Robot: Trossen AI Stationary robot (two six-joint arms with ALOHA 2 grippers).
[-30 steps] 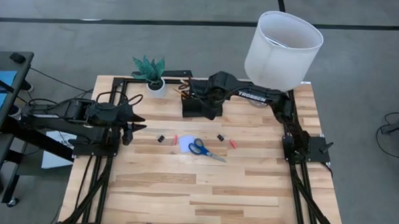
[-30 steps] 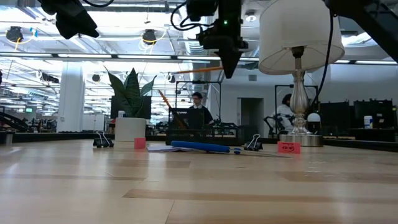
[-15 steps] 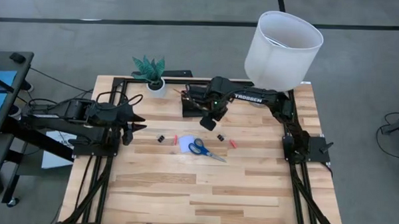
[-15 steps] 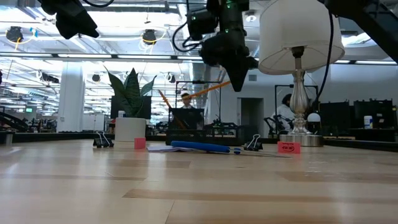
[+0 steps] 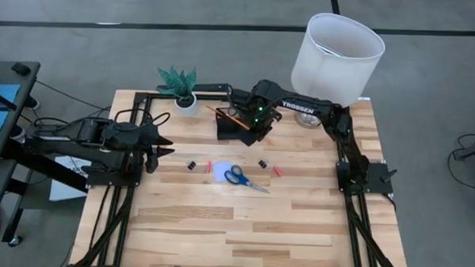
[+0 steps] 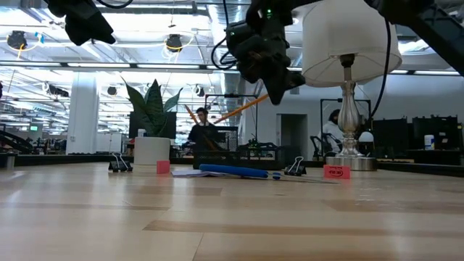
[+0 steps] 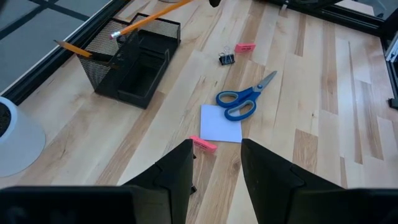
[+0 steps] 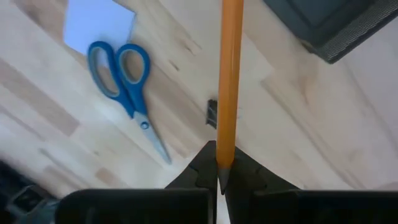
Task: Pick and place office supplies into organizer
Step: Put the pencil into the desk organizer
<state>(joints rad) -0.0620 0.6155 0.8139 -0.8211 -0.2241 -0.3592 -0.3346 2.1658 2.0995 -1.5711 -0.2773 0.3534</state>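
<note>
My pencil over the black tray

I hold an orange pencil (image 8: 229, 81) slanted above the tray (image 5: 236, 127). Another pencil (image 7: 81, 51) leans inside. Blue scissors (image 5: 242, 179) lie on a pale pad (image 5: 223, 169).

Even, bright overhead light falls on my table (image 5: 242, 221); shadows beneath the scissors (image 5: 241, 178) are faint. In the low view, ceiling lamps (image 6: 174, 43) glare and the near wood blurs. My right wrist view shows the pencil (image 8: 229, 81) soft and close.
</note>
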